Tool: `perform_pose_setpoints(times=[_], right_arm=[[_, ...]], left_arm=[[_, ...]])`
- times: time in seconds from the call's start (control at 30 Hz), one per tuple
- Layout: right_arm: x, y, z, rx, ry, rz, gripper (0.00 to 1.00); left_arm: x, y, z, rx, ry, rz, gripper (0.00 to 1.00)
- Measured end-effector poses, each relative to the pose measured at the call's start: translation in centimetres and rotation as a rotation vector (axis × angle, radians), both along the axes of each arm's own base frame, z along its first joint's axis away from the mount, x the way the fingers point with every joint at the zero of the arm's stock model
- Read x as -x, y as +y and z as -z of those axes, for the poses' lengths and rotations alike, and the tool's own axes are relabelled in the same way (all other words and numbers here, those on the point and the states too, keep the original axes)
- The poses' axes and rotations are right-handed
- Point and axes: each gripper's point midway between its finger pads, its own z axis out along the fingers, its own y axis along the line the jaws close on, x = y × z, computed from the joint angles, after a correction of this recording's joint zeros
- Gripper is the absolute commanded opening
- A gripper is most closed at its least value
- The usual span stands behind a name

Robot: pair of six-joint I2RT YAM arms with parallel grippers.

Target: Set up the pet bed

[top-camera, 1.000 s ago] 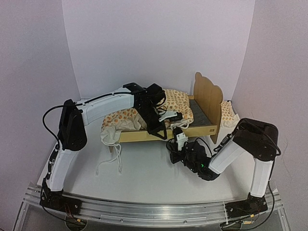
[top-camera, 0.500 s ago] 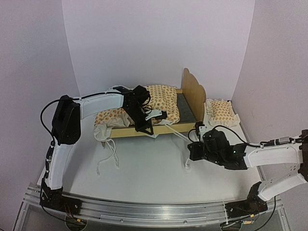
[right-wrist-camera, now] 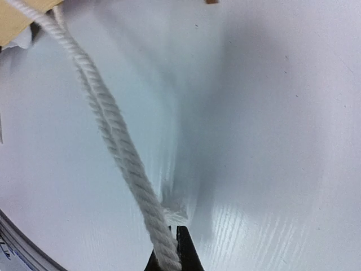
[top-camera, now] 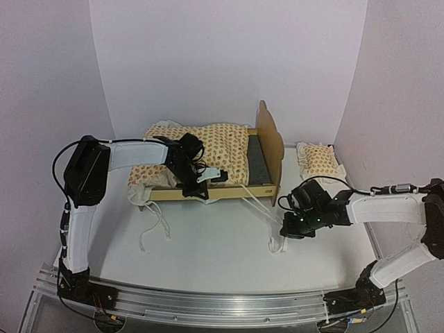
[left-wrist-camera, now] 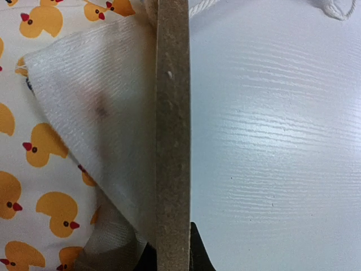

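Observation:
The pet bed (top-camera: 229,192) stands at the back middle of the table, its plywood headboard (top-camera: 268,142) to the right. The orange-patterned mattress cushion (top-camera: 208,147) lies on it and spills over the left end. My left gripper (top-camera: 200,187) is shut on the bed's near side rail; in the left wrist view the rail's edge (left-wrist-camera: 172,124) runs up from my gripper (left-wrist-camera: 172,262), with the cushion (left-wrist-camera: 51,147) on its left. My right gripper (top-camera: 286,232) is shut on a white cord (top-camera: 261,211) that runs taut from the bed. The cord (right-wrist-camera: 110,130) runs into that gripper (right-wrist-camera: 172,264).
The small matching pillow (top-camera: 319,159) lies at the back right by the wall. Loose white cords (top-camera: 156,223) trail from the cushion's left end onto the table (top-camera: 215,257). White walls close in the back and both sides.
The bed has slid left with my left gripper on its rail. My right arm has stretched out to the right, drawing the cord out from the bed.

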Motion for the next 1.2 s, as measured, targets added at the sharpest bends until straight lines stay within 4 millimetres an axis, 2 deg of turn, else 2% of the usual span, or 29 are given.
perform_pose_setpoints(times=[0.1,0.13,0.17,0.27,0.3,0.37,0.47,0.57,0.6,0.7,0.77,0.87,0.97,1.03,1.1,1.2], right_arm=[[0.3,0.0,-0.6,-0.001,0.040,-0.010,0.00],[0.4,0.5,-1.1,-0.014,0.048,-0.028,0.00],[0.5,1.0,-1.6,-0.032,0.055,-0.047,0.00],[0.6,3.0,-3.5,-0.104,0.070,-0.127,0.00],[0.7,3.7,-4.1,-0.131,0.075,-0.156,0.00],[1.1,4.9,-5.1,-0.176,0.095,-0.207,0.00],[1.7,5.8,-5.7,-0.209,0.131,-0.251,0.00],[2.2,6.0,-5.8,-0.218,0.158,-0.271,0.00],[2.3,5.9,-5.7,-0.217,0.162,-0.273,0.00],[2.5,5.9,-5.7,-0.209,0.170,-0.280,0.00],[2.4,6.0,-5.7,-0.207,0.171,-0.285,0.00],[2.3,6.3,-6.0,-0.207,0.167,-0.295,0.00],[2.2,6.4,-6.2,-0.206,0.161,-0.303,0.00],[2.3,6.4,-6.1,-0.204,0.160,-0.310,0.00],[2.4,6.5,-6.1,-0.202,0.158,-0.320,0.00],[2.5,7.0,-6.4,-0.208,0.158,-0.336,0.00]], left_arm=[[0.5,1.2,0.0,-0.006,0.001,0.042,0.00],[0.6,1.7,0.0,-0.009,0.001,0.061,0.04],[0.7,2.1,0.0,-0.012,0.001,0.076,0.12],[0.5,3.0,0.0,-0.024,-0.021,0.128,0.46],[0.3,3.2,-0.2,-0.027,-0.042,0.152,0.54],[0.3,3.1,-1.2,-0.011,-0.067,0.187,0.62],[0.6,2.4,-4.1,0.046,-0.098,0.245,0.66],[1.7,1.1,-7.7,0.134,-0.089,0.305,0.71],[2.0,0.4,-9.3,0.176,-0.084,0.318,0.68],[1.9,-1.8,-13.3,0.264,-0.099,0.288,0.51],[1.6,-3.4,-14.4,0.275,-0.129,0.248,0.52],[1.3,-5.7,-13.5,0.227,-0.147,0.178,0.61],[0.8,-7.4,-10.3,0.166,-0.125,0.107,0.66],[0.0,-7.3,-7.7,0.109,-0.118,0.054,0.66],[-0.9,-6.9,-5.9,0.066,-0.132,0.008,0.65],[-2.9,-6.9,-6.1,0.064,-0.211,-0.051,0.63]])
